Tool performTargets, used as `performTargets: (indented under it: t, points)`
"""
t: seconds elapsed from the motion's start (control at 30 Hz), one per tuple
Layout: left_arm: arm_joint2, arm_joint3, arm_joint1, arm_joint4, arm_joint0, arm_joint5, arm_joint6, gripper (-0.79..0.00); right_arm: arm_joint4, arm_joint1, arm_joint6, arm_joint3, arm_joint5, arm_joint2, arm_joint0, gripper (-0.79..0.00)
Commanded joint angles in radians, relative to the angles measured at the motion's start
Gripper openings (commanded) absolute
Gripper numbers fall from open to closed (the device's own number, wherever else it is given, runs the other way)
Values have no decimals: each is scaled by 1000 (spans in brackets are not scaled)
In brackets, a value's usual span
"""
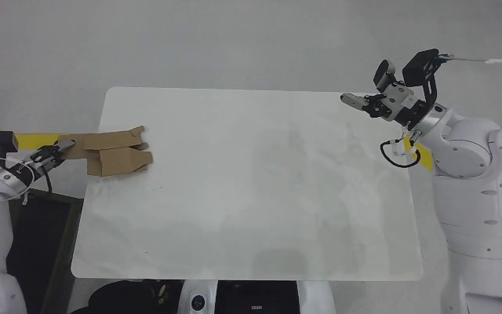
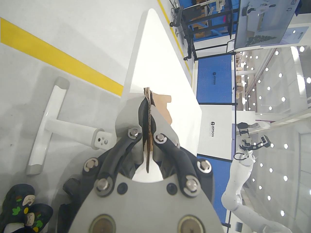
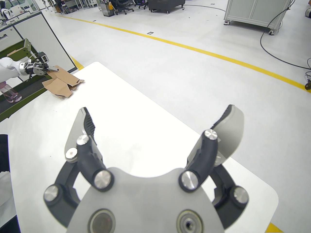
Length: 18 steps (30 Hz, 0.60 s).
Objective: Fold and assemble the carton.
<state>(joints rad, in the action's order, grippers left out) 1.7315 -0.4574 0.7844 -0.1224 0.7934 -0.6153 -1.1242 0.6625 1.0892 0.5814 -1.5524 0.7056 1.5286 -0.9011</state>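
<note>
A flat brown carton (image 1: 116,151) lies half over the left edge of the white table (image 1: 251,204). My left gripper (image 1: 63,147) sits just off that edge and is shut on the carton's outer flap (image 2: 148,120), whose cardboard edge stands pinched between the two fingers. Across the table the carton (image 3: 62,82) shows with the left gripper (image 3: 48,69) clamped on it. My right gripper (image 1: 354,101) hangs over the table's far right corner, open with nothing between its fingers (image 3: 86,122).
A dark green bin (image 3: 17,49) with cardboard blanks stands beyond the table's left side. A white table foot (image 2: 52,122) and a yellow floor line (image 2: 60,56) lie below the left edge. The wide table top is bare white.
</note>
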Motion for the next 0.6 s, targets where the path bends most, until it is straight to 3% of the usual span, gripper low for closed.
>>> performTargets:
  t: [0.0,0.2,0.57]
  points:
    - [7,-9,-4,-22,2,-4,-11,-785,0,0,0,0,0,0,0,0]
    - [19,-47,-5,-109,11,-11,-59,-785,0,0,0,0,0,0,0,0]
    - [29,-173,-3,-240,38,-29,-52,-785,0,0,0,0,0,0,0,0]
